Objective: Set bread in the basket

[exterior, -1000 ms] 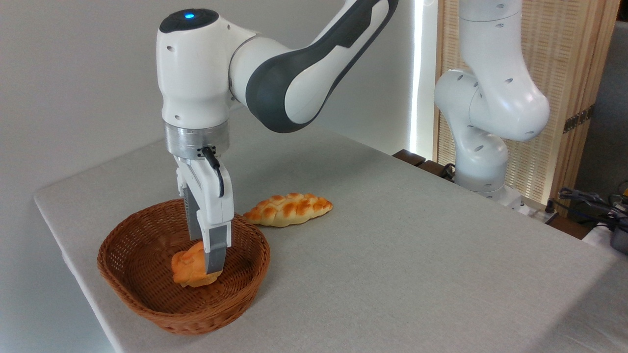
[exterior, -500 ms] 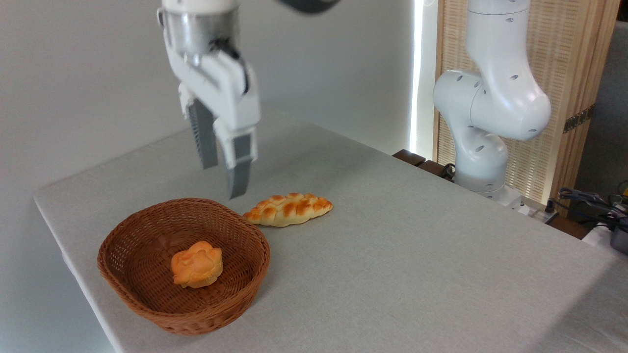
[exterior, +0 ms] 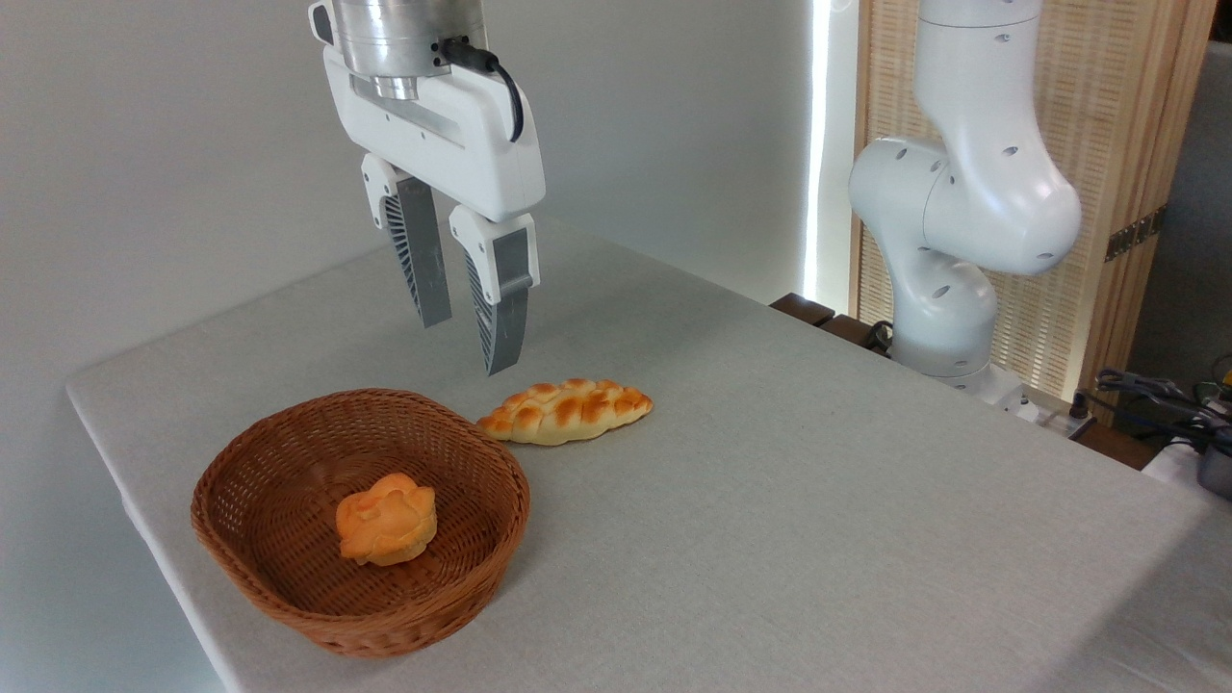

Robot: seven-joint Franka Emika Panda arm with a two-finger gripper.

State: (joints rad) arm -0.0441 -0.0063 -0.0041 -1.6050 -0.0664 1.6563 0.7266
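Note:
The bread, a small orange-golden bun with a lobed top, lies inside the basket, a wide shallow bowl of reddish-brown wicker at the table's near left. My gripper hangs well above the basket's far right rim, open, with nothing between its two grey fingers. It touches neither the bun nor the basket.
A longer pale braided loaf with browned bumps lies on the grey tablecloth just right of the basket's far rim. The arm's white base stands at the table's far right. Cables and gear sit at the right edge.
One second ago the gripper was low in the basket around the bun. It let go, rose high above the basket, and since half a second ago has turned and shifted slightly right.

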